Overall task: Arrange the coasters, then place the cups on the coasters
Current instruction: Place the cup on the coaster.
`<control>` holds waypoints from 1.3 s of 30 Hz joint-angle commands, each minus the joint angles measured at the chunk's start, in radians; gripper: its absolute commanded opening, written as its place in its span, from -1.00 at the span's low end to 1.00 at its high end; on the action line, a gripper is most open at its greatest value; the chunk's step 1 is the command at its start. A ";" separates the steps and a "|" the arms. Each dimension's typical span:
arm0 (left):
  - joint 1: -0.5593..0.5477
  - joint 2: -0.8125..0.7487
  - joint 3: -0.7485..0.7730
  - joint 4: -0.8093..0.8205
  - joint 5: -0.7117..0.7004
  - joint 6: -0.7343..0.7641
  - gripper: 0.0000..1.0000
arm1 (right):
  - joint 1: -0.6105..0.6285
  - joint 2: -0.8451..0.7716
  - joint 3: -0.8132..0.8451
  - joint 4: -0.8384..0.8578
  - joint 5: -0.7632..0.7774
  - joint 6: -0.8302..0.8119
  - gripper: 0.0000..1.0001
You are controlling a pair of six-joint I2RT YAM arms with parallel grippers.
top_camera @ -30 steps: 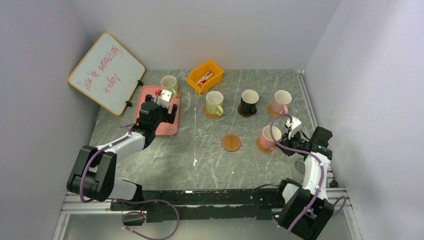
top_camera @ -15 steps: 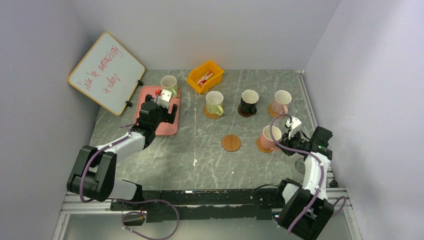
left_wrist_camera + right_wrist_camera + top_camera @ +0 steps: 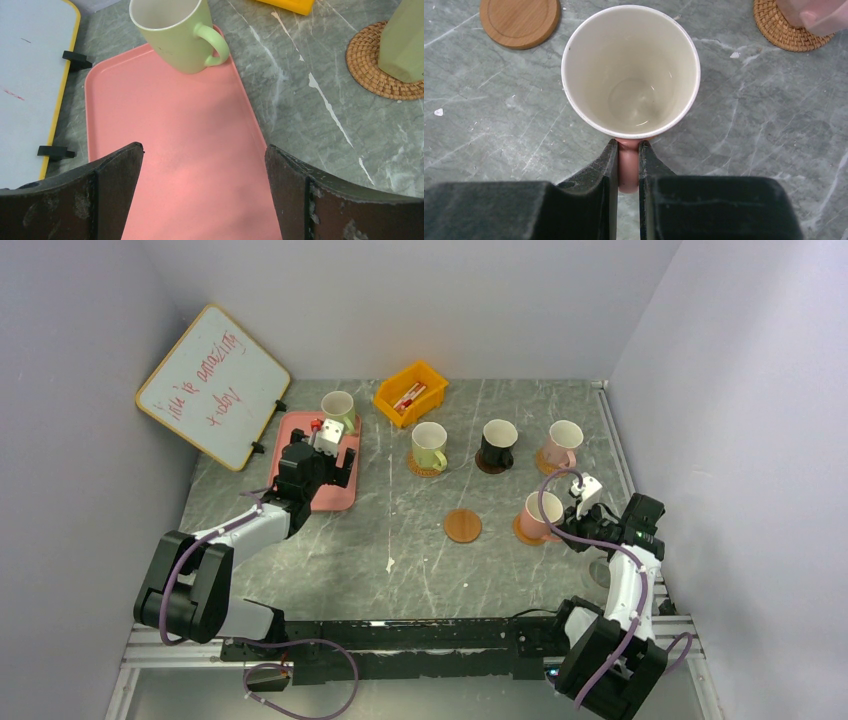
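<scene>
Nothing has moved since a second ago, folks: both arms sit exactly where they were. The grey marble table (image 3: 400, 550) carries everything. Over the pink tray (image 3: 175, 125) the left claw (image 3: 202, 150) hangs with its fingers spread wide, gripping nothing. A pale green mug (image 3: 172, 30) stands at the tray's far end, straight ahead of it. The right claw (image 3: 627, 146) stays pinched tight on the handle of a pale pink mug (image 3: 630, 70), upright just beyond its fingertips. An orange-brown coaster (image 3: 519, 531) peeks out beneath it; whether the mug rests on it, I can't tell.

Mugs, five: two pale green, two pale pink, one black mug (image 3: 497, 443).

Coasters, five:
- a bare wooden coaster (image 3: 520, 20) ahead-left of the right claw
- the one under the gripped mug
- a woven coaster (image 3: 367, 65) under the second green mug (image 3: 402, 40), ahead-right of the left claw
- a dark coaster (image 3: 487, 468) under the black mug
- another woven disc (image 3: 786, 30) under the far pink mug (image 3: 563, 440), ahead-right of the right claw
</scene>
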 commanded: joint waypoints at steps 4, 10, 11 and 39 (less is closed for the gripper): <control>0.005 -0.003 0.035 0.033 0.017 -0.003 0.93 | -0.005 -0.020 0.043 0.012 -0.072 -0.033 -0.66; 0.006 -0.003 0.035 0.034 0.017 -0.003 0.93 | -0.005 -0.018 0.044 -0.004 -0.079 -0.047 -0.61; 0.006 -0.003 0.035 0.034 0.017 -0.003 0.93 | -0.006 -0.018 0.044 -0.007 -0.079 -0.050 -0.60; 0.008 -0.002 0.035 0.034 0.024 -0.005 0.93 | -0.005 -0.042 0.040 -0.037 -0.073 -0.072 -0.47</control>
